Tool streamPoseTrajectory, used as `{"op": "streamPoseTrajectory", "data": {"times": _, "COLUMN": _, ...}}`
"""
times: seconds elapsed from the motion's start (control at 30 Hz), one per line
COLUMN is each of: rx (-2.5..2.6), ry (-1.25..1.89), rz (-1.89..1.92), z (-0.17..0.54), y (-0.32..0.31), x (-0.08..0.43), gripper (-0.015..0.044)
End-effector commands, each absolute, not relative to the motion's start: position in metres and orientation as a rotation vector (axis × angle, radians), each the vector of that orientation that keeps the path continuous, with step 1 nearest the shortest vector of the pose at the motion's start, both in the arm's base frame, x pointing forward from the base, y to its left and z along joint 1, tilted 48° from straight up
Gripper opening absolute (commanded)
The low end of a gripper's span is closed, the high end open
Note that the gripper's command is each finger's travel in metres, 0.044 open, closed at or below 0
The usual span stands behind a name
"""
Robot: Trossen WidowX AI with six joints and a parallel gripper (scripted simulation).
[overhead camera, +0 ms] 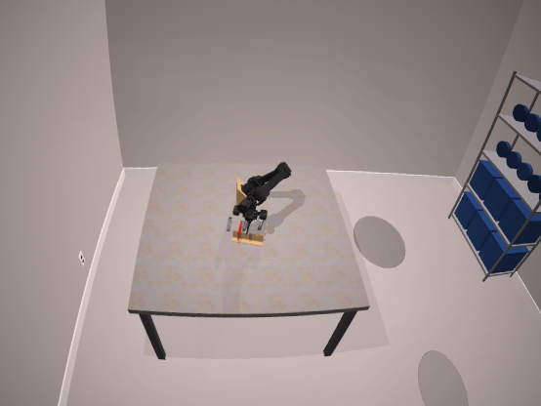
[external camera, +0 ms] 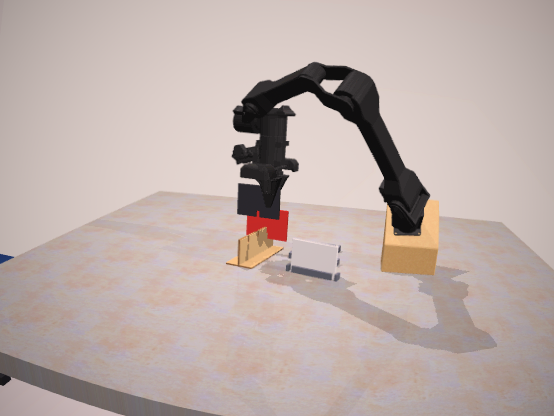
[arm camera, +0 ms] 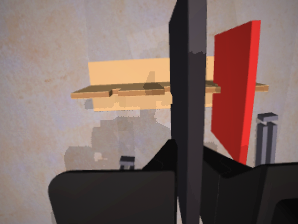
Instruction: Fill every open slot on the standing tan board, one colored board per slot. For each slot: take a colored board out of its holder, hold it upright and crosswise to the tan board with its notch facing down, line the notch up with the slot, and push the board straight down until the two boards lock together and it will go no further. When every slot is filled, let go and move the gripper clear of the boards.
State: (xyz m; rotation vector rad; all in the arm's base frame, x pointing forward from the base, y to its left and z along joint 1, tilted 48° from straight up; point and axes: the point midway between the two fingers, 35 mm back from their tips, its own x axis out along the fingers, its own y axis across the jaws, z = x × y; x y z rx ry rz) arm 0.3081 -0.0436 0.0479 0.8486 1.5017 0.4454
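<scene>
boards, colored: three, one dark, one red, one white
dark board (external camera: 257, 201) (arm camera: 187, 75): upright above the standing tan board, its notch facing down; long axis level, crosswise to the tan board
red board (overhead camera: 239, 230) (external camera: 272, 227) (arm camera: 234, 85): upright in the tan board, crosswise to it, near one end
white board (external camera: 315, 257): upright in its holder (external camera: 313, 272), beside the tan board
tan board (overhead camera: 256, 236) (external camera: 251, 246) (arm camera: 135, 92): one, on edge on a flat tan base (overhead camera: 256, 242) (external camera: 262, 257) (arm camera: 130, 70); long axis runs mostly side to side in the top view
holders: three gray ones in a row, at the arm's side of the tan board
slots: one open notch shows left of the dark board in the wrist view; the full count cannot be told
gripper (overhead camera: 248, 230) (external camera: 270, 204) (arm camera: 178, 145): one, pointing down, fingers clamped on the dark board
arm: one, black, mounted on a tan block (external camera: 410, 257)
table (overhead camera: 244, 278) (external camera: 200, 320): one, under everything
</scene>
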Motion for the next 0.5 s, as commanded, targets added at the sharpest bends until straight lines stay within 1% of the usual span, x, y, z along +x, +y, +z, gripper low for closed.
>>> {"op": "streamPoseTrajectory", "data": {"times": 0.0, "rx": 0.854, "ry": 1.503, "rz": 0.447, "z": 0.0425, "y": -0.0365, "x": 0.3086, "gripper": 0.0000}}
{"op": "streamPoseTrajectory", "data": {"times": 0.47, "rx": 0.855, "ry": 1.503, "rz": 0.448, "z": 0.0374, "y": -0.0306, "x": 0.3086, "gripper": 0.0000}}
